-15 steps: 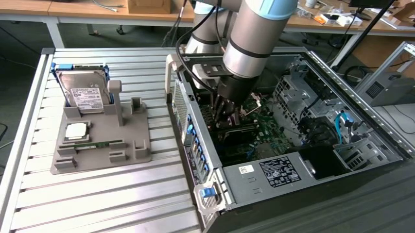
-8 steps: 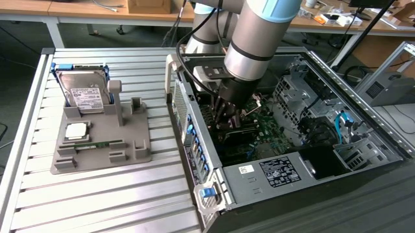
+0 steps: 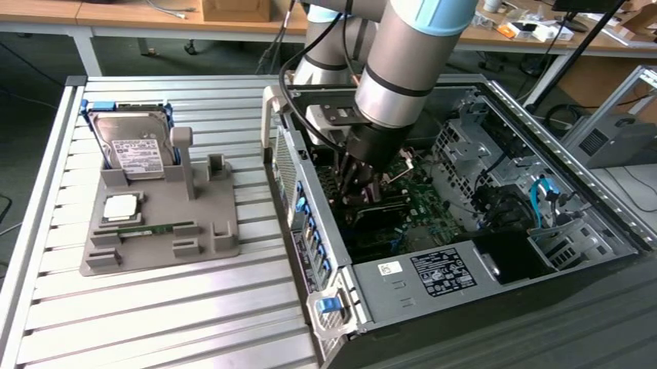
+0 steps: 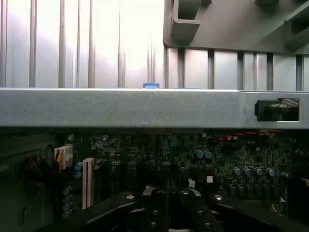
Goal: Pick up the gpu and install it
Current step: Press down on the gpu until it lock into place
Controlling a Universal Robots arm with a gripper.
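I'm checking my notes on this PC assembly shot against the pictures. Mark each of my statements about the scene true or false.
1. The pincer is down inside the open computer case. True.
2. The hard drive lies inside the case. False: it stands in the grey holder on the slatted table.
3. The pincer is wide open. False: it is shut.
4. The wrist view looks over the motherboard. True.
5. The holder sits on the exterior view's right of the case. False: it sits on the left.
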